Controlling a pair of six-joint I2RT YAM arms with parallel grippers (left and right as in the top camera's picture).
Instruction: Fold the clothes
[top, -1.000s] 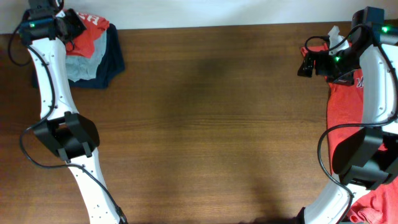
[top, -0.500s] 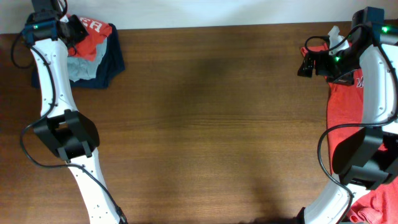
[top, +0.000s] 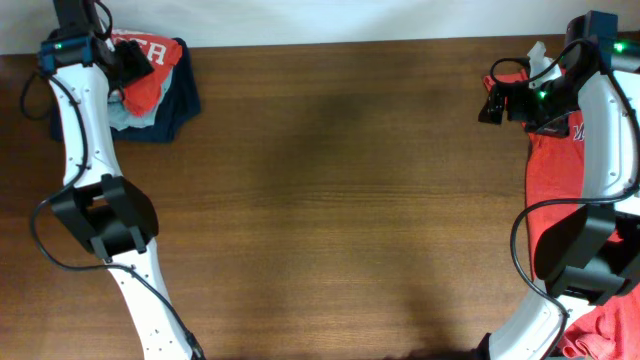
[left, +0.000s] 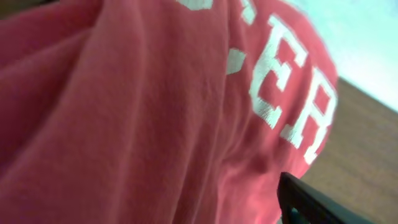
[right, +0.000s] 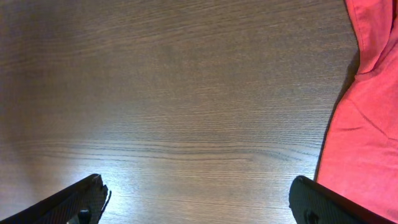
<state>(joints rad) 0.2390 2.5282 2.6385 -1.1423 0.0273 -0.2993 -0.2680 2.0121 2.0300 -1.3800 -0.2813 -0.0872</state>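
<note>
One red shirt (top: 155, 65) atop pile (top: 175, 110) | right claw (right: 199, 196) wide — empty

**A robotics lab bench set up for folding laundry.**

Two white jointed robot arms with black housings, the left arm (top: 78, 130) and the right arm (top: 605, 130), rise from the near corners of a dark brown wood-grain table (top: 330, 200). Loose black cables (top: 34, 238) loop from their bases, and small green status lights (top: 541, 95) glow near the wrists. Beyond the far edge runs a pale strip of wall (top: 330, 20). In the far left corner sits a stack of folded garments (top: 170, 105), topped by an orange-red T-shirt with white lettering (top: 155, 58). More orange-red cloth (top: 555, 170) lies along the right side.
</note>
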